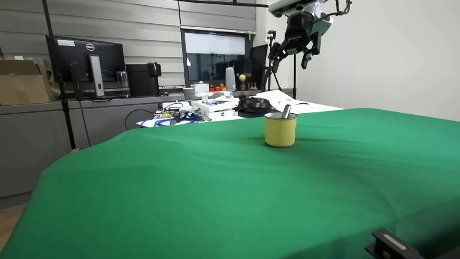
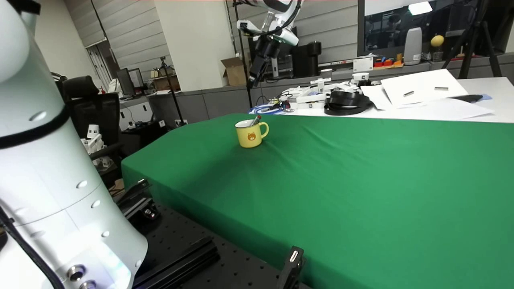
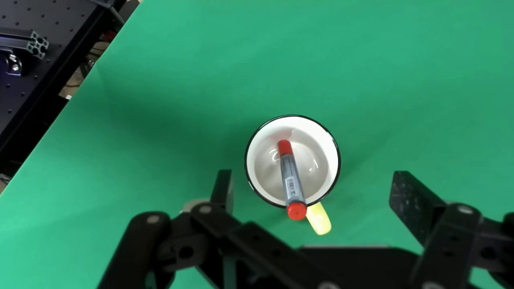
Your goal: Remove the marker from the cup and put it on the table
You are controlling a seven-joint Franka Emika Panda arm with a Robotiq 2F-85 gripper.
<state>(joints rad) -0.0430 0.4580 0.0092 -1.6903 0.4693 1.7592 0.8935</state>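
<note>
One marker (image 3: 291, 178) leans in the cup (image 1: 280, 132) on the table (image 1: 179, 194), the empty end effector (image 1: 290, 67) spread wide above.

The place looks like a lab with an office streak. A robot (image 2: 60, 172) stands by a perforated plate (image 2: 241, 265) bearing black rails (image 2: 180, 263); white parts (image 1: 216, 108) crowd one end of a desk (image 2: 492, 100), a tripod (image 2: 477, 28) rises beyond, and a chair (image 2: 98, 114) stands near a monitor (image 2: 125, 83).

The arm (image 2: 56, 170) points its spread jaws downward.
</note>
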